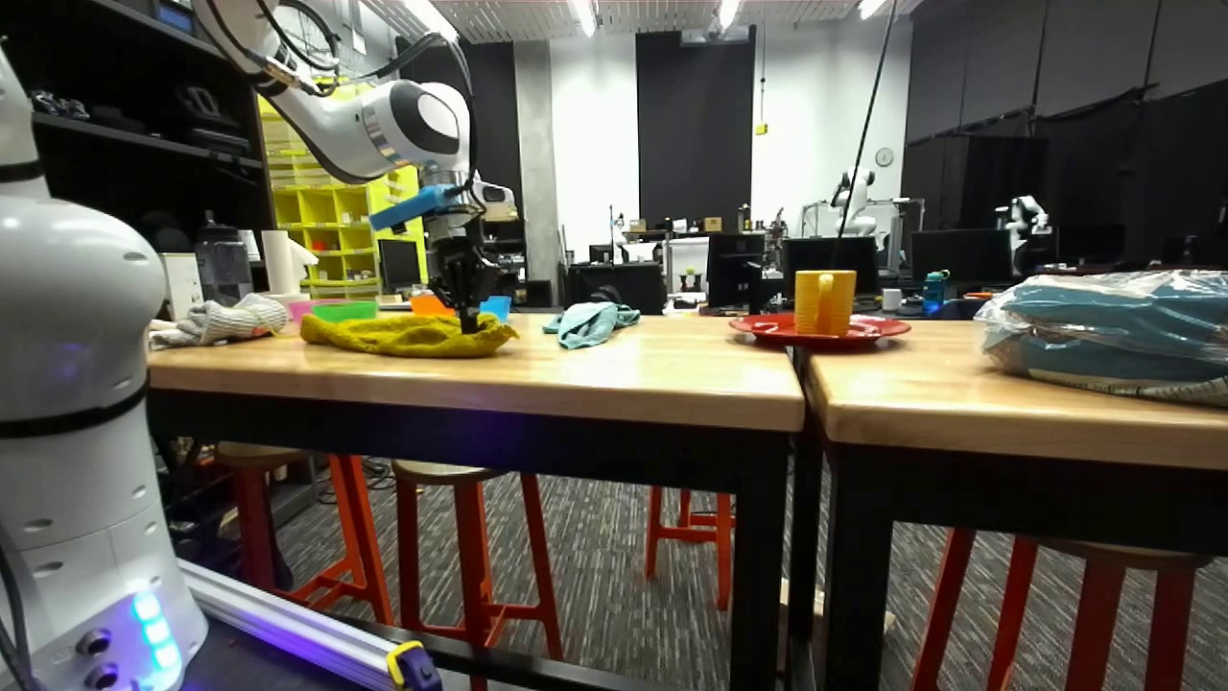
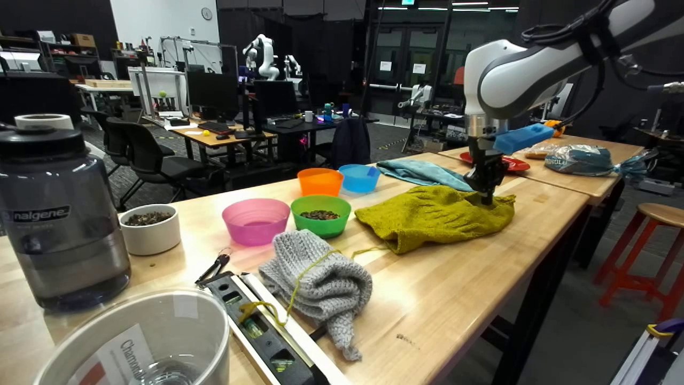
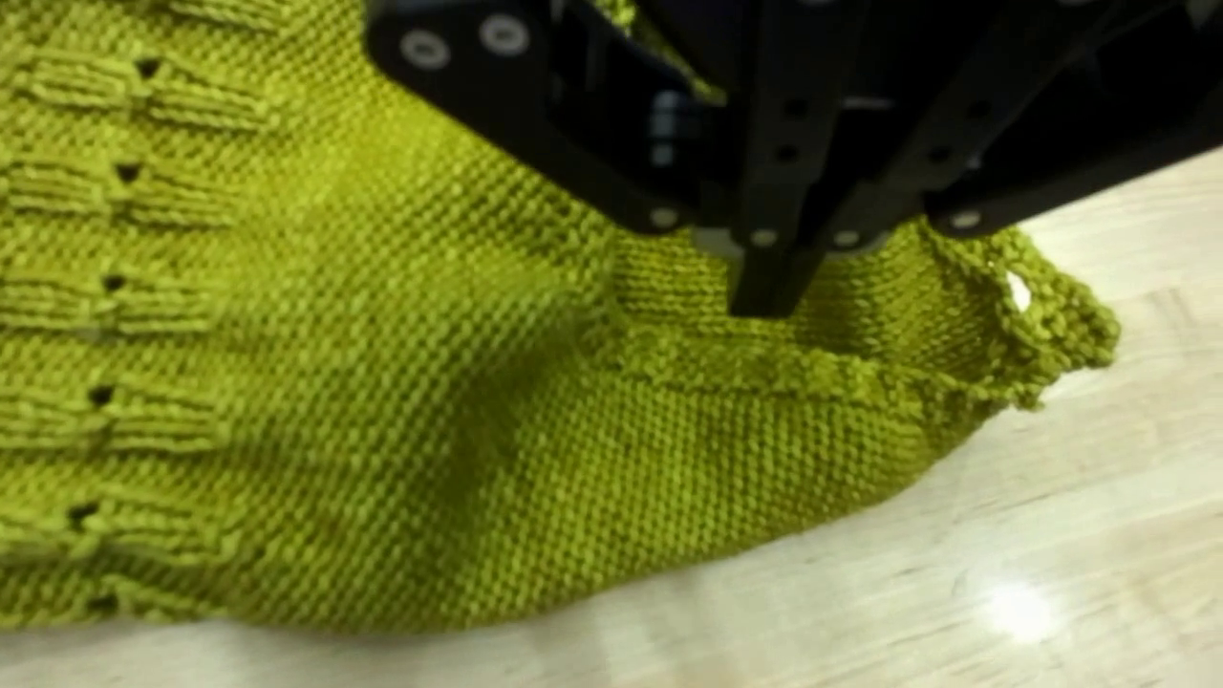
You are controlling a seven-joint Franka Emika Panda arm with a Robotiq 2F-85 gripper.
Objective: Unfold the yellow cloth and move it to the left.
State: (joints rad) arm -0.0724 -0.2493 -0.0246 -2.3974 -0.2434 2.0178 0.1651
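Note:
The yellow cloth (image 2: 433,216) is a mustard knitted piece, lying rumpled on the wooden table. It shows in an exterior view (image 1: 393,334) as a low heap, and in the wrist view (image 3: 382,382) it fills the left and middle. Its edge is folded over near the right end, forming a pocket-like hollow. My gripper (image 3: 769,301) points down into this hollow with its fingers together. In both exterior views the gripper (image 1: 468,321) (image 2: 486,200) reaches down to the cloth's end farther from the robot base. No cloth shows between the fingertips; what lies under them is hidden.
A blue cloth (image 2: 422,172) lies beside the yellow one. A pink bowl (image 2: 255,222), green bowl (image 2: 320,216), orange bowl (image 2: 319,183) and blue bowl (image 2: 359,178) stand nearby. A grey knitted cloth (image 2: 320,272) and a level (image 2: 262,331) lie near a water bottle (image 2: 59,224).

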